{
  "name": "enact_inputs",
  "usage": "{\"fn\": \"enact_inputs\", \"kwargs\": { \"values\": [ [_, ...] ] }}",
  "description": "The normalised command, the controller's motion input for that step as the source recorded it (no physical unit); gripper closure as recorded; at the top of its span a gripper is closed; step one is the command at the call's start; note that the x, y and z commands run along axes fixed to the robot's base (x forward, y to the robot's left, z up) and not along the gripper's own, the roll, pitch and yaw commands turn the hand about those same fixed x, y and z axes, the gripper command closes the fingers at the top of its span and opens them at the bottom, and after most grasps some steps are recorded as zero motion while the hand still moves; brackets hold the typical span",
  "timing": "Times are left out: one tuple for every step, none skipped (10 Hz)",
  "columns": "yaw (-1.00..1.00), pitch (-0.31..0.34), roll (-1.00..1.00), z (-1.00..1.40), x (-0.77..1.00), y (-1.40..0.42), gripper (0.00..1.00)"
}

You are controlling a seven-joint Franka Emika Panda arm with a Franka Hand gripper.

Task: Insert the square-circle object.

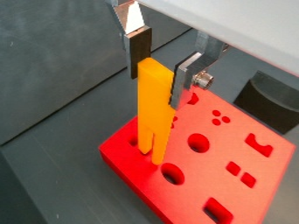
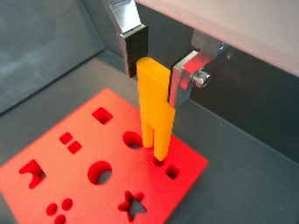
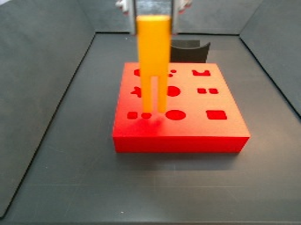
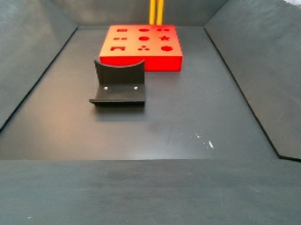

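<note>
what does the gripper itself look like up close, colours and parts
In both wrist views the gripper has two flat silver metal fingers faced with dark pads. One finger is a bent silver bracket with a round silver bolt head on its side. Above them sits a pale grey-white housing. No cables or markings show.

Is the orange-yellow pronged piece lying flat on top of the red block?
No: in a side view the square-circle object stands upright in the gripper, its prong tips down at the red block's holes.
</note>
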Motion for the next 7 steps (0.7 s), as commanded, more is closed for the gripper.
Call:
{"fn": "enact_inputs", "kwargs": {
  "values": [
    [-0.06, 0.000, -0.05, 0.00, -0.39, 0.13, 1.00],
    [-0.03, 0.000, 0.00, 0.00, -0.41, 0.07, 1.00],
    [-0.01, -0.044, -0.03, 0.00, -0.31, 0.00, 1.00],
    [0.03, -0.069, -0.06, -0.10, 0.00, 0.00, 1.00],
    [0.02, -0.057, -0.07, -0.20, 0.10, 0.00, 1.00],
    [0.03, -0.070, -0.07, -0.25, 0.14, 0.00, 1.00],
    [0.00, -0.061, -0.04, -0.21, 0.00, 0.00, 1.00]
  ]
}}
